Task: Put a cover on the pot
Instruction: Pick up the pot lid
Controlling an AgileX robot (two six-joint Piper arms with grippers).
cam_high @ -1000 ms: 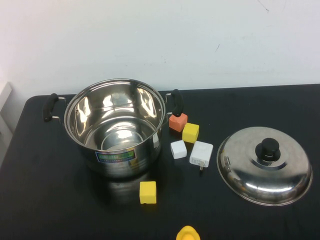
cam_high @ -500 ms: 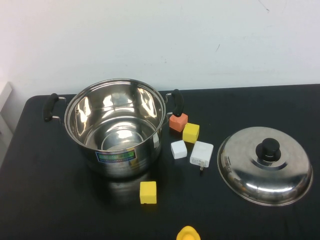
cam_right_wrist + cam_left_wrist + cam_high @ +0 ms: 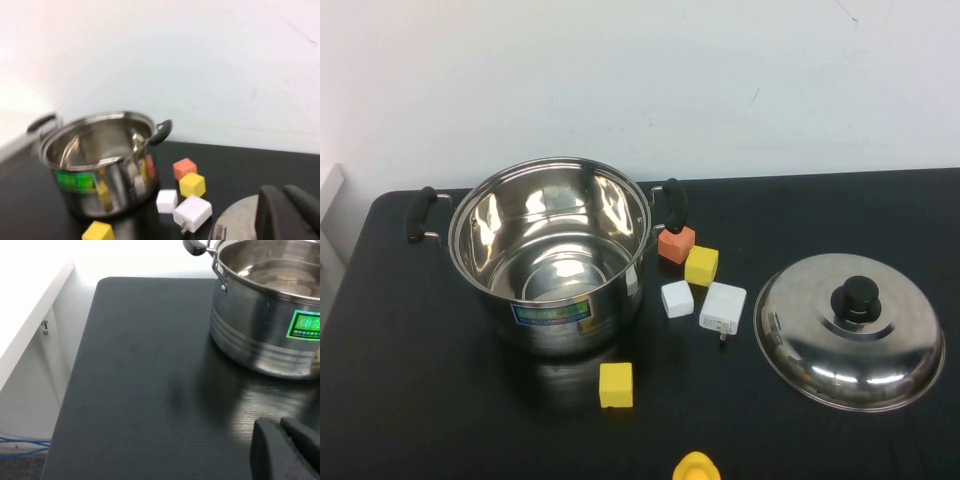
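Note:
The pot [image 3: 555, 255] is a large shiny steel stockpot with two black side handles and a blue-green label; it stands open and empty at the table's left. It also shows in the left wrist view [image 3: 265, 315] and the right wrist view [image 3: 100, 160]. The domed steel lid [image 3: 850, 330] with a black knob [image 3: 857, 297] lies on the table at the right. Neither gripper shows in the high view. My left gripper [image 3: 280, 424] is shut and empty, low over the table on the near side of the pot. My right gripper [image 3: 282, 191] is shut and empty, in front of the lid [image 3: 237, 220] and higher than it.
Between pot and lid lie an orange cube [image 3: 676, 243], a yellow cube [image 3: 701, 265], a white cube [image 3: 677, 298] and a white charger [image 3: 723, 308]. Another yellow cube [image 3: 616, 385] sits in front of the pot. A yellow object [image 3: 695, 467] lies at the front edge.

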